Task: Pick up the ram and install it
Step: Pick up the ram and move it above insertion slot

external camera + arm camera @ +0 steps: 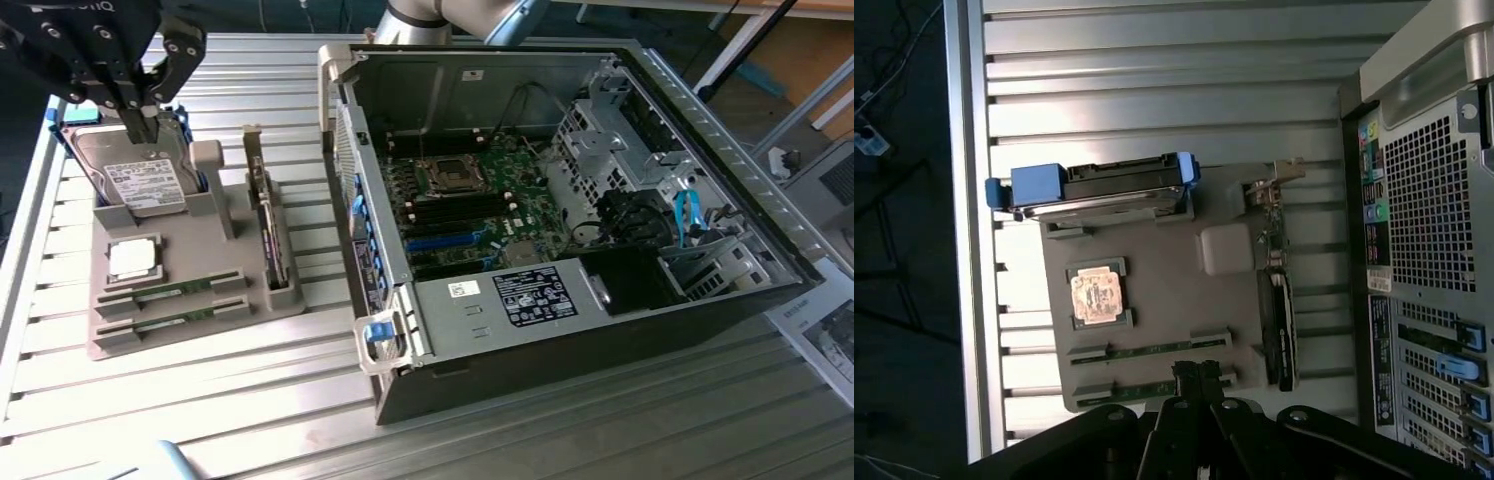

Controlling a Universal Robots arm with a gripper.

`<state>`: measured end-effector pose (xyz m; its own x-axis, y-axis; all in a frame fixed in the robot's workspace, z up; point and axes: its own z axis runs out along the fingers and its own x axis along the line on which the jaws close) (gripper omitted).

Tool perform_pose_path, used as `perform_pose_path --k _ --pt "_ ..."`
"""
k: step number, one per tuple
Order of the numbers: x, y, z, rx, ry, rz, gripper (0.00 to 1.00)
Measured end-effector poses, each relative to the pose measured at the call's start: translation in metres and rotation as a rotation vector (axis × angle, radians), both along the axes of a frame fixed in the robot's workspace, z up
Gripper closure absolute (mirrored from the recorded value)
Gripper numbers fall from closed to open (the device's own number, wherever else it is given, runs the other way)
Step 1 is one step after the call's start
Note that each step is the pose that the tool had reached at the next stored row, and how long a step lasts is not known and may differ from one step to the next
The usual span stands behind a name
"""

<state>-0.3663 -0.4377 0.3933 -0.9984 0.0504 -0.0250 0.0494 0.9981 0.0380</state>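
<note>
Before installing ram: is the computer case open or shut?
Open: the computer case has no side panel on, and its motherboard lies exposed.

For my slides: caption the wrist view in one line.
Gripper, jaws shut, above grey holder carrying two ram sticks, processor and hard drive, beside the computer case.

The gripper is built of matte black linkages, in which small round pivot holes and screw heads are seen; white lettering is partly shown on its housing. In the wrist view, two narrow black fingers are flanked by broad black links. The arm is clad in silver-grey tubing with a pale blue-grey section.
</note>
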Motion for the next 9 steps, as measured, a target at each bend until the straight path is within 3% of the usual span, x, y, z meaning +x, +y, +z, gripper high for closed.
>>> perform_pose_path --k 9 --pt "0.0 -0.0007 0.0 -0.0001 0.0001 0.099 0.9"
